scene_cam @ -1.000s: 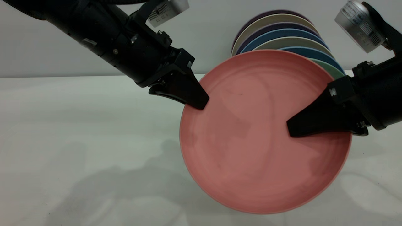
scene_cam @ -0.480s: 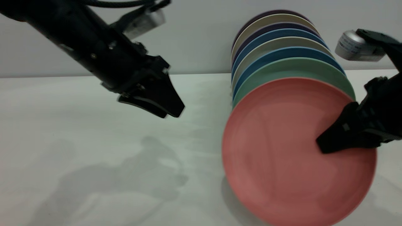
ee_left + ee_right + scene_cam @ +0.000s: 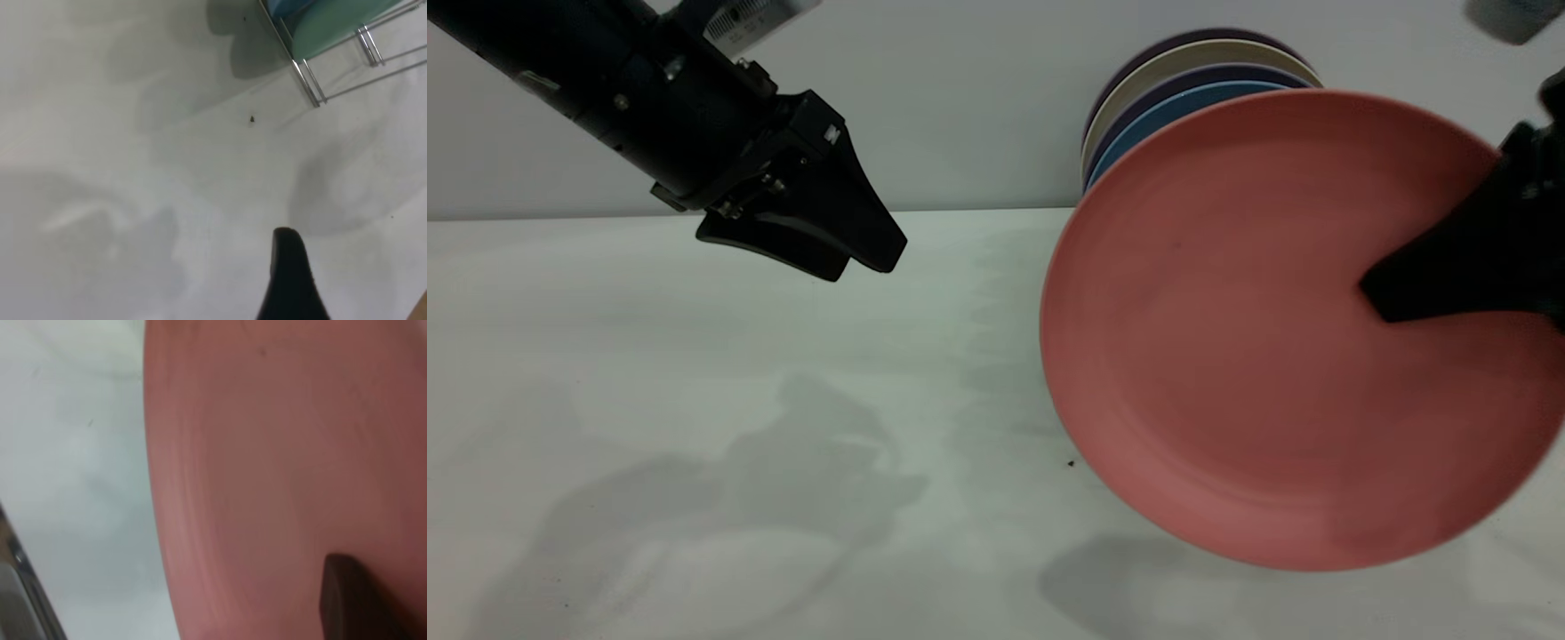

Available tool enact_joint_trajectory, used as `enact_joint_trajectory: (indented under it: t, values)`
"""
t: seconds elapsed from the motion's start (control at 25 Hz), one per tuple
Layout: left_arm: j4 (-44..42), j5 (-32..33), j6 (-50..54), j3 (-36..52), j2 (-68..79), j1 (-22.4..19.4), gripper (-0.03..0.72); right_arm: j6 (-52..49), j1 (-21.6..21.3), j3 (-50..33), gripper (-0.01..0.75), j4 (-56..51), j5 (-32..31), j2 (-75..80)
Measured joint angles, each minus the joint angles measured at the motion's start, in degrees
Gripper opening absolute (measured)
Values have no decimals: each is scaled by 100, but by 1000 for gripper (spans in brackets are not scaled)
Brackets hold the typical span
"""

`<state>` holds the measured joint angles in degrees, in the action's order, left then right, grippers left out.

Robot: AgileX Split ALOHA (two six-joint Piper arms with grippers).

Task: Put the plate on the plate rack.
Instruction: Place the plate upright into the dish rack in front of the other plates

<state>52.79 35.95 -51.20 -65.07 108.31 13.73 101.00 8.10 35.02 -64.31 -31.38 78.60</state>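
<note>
The round salmon-pink plate (image 3: 1254, 356) with a low rim fills the right of the frame, clamped in the right claw (image 3: 1383, 298). The left claw (image 3: 858, 258), upper left, looks closed and empty.

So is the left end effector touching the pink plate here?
No, the left end effector hangs apart from the pink plate, which only the right end effector holds.

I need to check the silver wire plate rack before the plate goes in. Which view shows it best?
The left wrist view: the silver wire plate rack's thin uprights show against the table. In the exterior view the round salmon-pink plastic plate hides it; the right wrist view shows only plate.
</note>
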Motion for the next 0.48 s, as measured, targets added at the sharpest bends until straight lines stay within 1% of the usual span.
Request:
enact_joint_trajectory:
  t: [0.08, 0.28, 0.48]
  values:
    - [-5, -53, 0, 0, 0, 0, 538, -52, 0, 116, 137, 352, -50, -250]
    - [-76, -140, -4, 0, 0, 0, 538, -52, 0, 517, 137, 777, 110, -526]
    - [-116, -141, -4, 0, 0, 0, 537, 268, 0, 919, 137, 1036, 315, -456]
